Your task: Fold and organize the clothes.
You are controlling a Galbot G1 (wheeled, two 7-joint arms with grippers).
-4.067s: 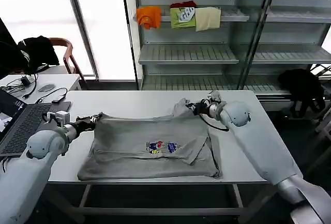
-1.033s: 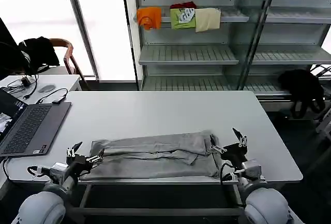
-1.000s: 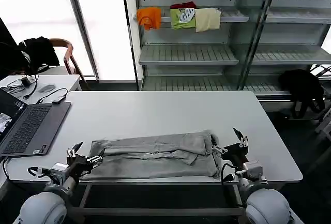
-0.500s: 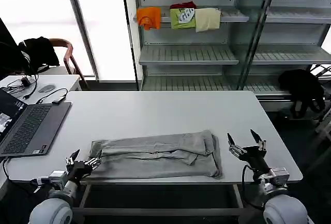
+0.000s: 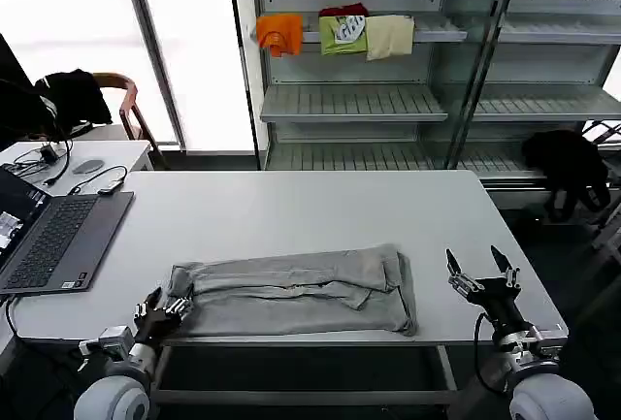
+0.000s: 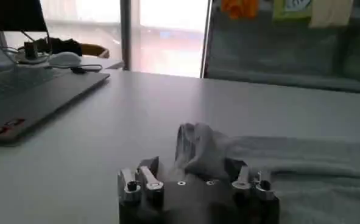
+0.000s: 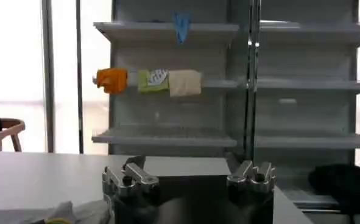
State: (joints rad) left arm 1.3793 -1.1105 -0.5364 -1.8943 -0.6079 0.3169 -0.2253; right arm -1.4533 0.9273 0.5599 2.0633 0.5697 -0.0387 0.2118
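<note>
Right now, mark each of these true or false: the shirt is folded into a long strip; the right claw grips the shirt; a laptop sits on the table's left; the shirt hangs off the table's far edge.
1. The shirt lies folded into a long strip. True.
2. The right claw grips the shirt. False: it is open, apart from the shirt's right end.
3. A laptop sits on the table's left. True.
4. The shirt hangs off the far edge. False: it lies along the near edge, the left claw at its left end.

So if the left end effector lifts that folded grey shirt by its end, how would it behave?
The shirt would likely droop and sag: its folds look soft and rumpled. Lifted by one end near the left end effector, the layers would probably slide open. It lies flat and thin on the table, so probably light.
</note>
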